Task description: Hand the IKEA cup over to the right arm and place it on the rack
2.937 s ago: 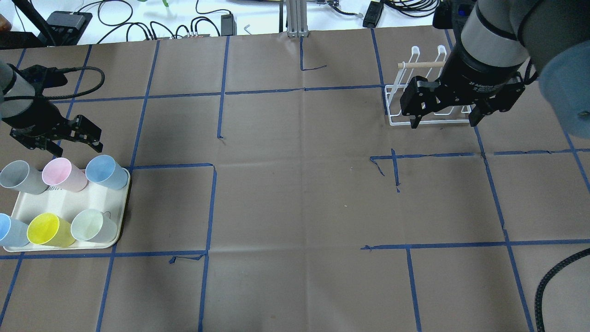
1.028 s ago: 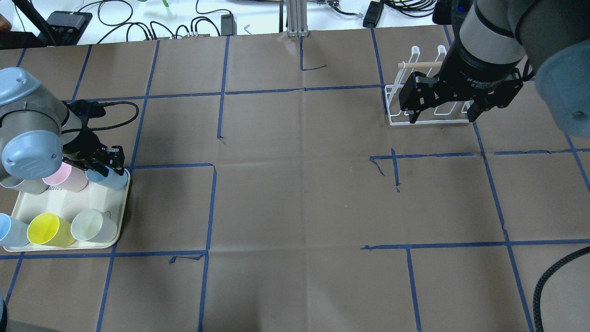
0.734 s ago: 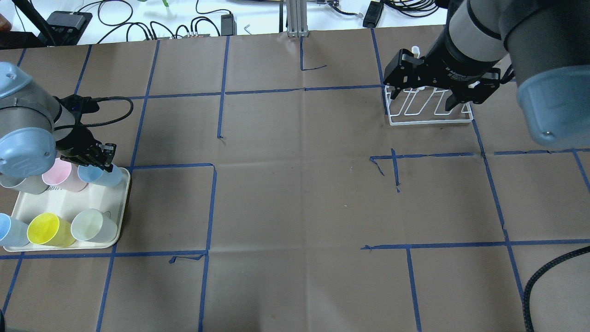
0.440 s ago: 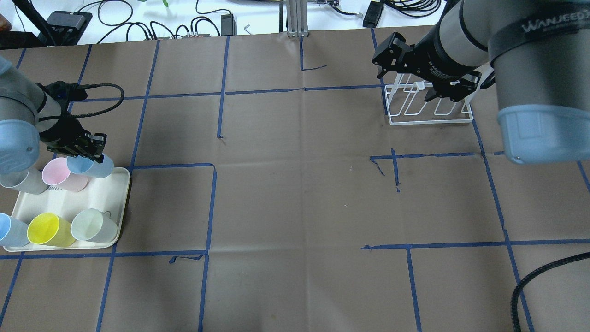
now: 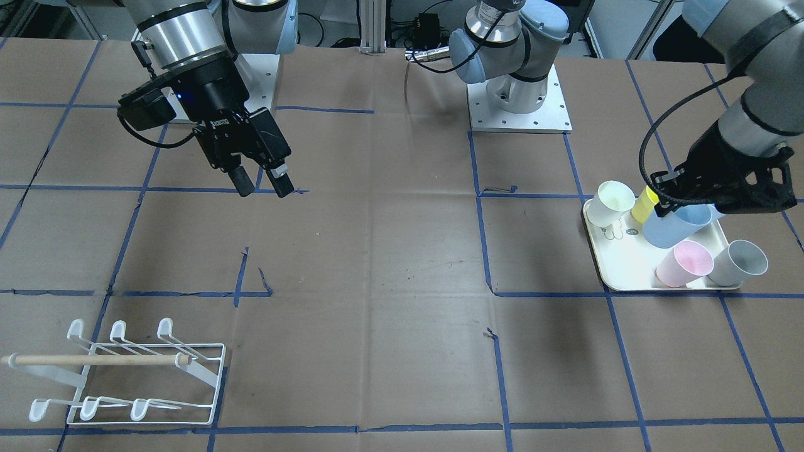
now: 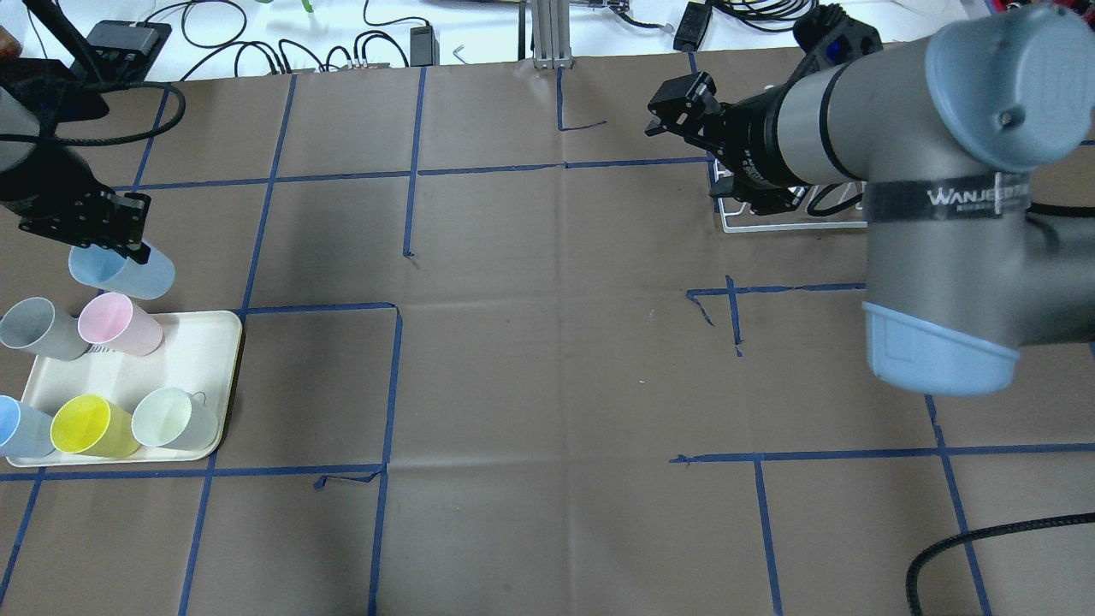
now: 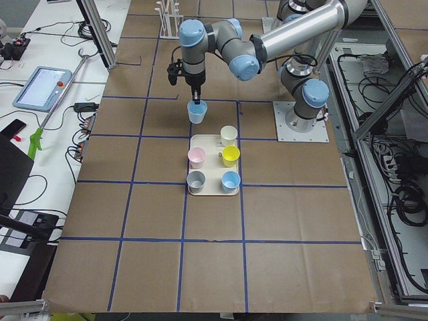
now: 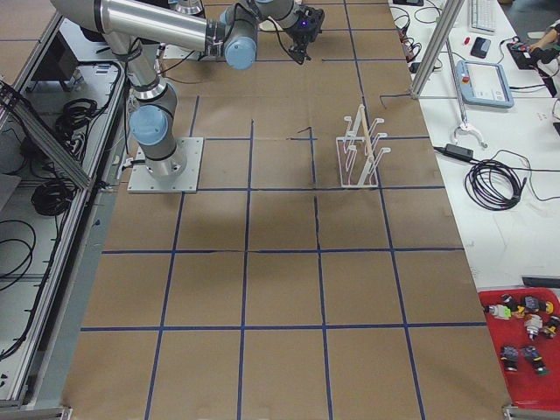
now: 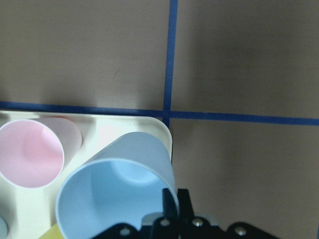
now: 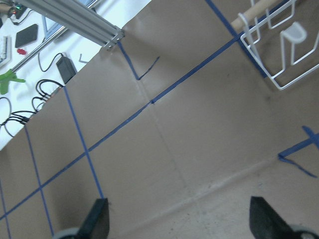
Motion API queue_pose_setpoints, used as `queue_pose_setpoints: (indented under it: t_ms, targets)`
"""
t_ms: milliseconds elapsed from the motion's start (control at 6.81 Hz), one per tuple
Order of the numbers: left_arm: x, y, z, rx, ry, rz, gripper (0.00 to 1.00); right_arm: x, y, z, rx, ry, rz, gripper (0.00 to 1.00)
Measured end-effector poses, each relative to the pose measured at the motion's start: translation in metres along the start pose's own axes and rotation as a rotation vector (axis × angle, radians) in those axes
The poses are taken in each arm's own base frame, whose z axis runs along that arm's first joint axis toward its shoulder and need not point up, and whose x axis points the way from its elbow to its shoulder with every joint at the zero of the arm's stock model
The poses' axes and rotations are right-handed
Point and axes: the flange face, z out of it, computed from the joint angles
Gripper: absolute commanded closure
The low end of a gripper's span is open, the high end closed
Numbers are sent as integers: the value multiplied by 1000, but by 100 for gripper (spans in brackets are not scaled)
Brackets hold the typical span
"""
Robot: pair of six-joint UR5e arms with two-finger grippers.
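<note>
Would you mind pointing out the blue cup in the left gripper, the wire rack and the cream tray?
blue cup (image 6: pixel 124 274), overhead exterior view, on its side wall.
wire rack (image 5: pixel 94 360), exterior front-facing view, on its wooden handle.
cream tray (image 6: pixel 198 352), overhead exterior view, on its bare floor.

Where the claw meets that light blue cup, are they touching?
Touching. In the left wrist view, the left gripper pinches the rim of the light blue cup, one finger inside.

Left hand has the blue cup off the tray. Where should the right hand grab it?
Probably the bare lower wall of the blue cup, near its base, coming from the middle of the table: the left hand pinches its rim, and the right hand is open.
</note>
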Motion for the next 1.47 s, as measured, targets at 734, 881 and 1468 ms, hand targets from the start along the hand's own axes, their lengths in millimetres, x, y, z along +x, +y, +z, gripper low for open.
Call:
queue_pose_setpoints:
  t_ms: [734, 881, 1468]
  targets:
    - [48, -50, -23, 187, 410, 46, 100, 22, 36, 10, -48, -210, 314, 0]
    - [66, -55, -28, 258, 600, 56, 100, 25, 39, 8, -30, -237, 319, 0]
    - [145, -53, -2, 648, 780, 361, 100, 27, 36, 16, -8, -266, 311, 0]
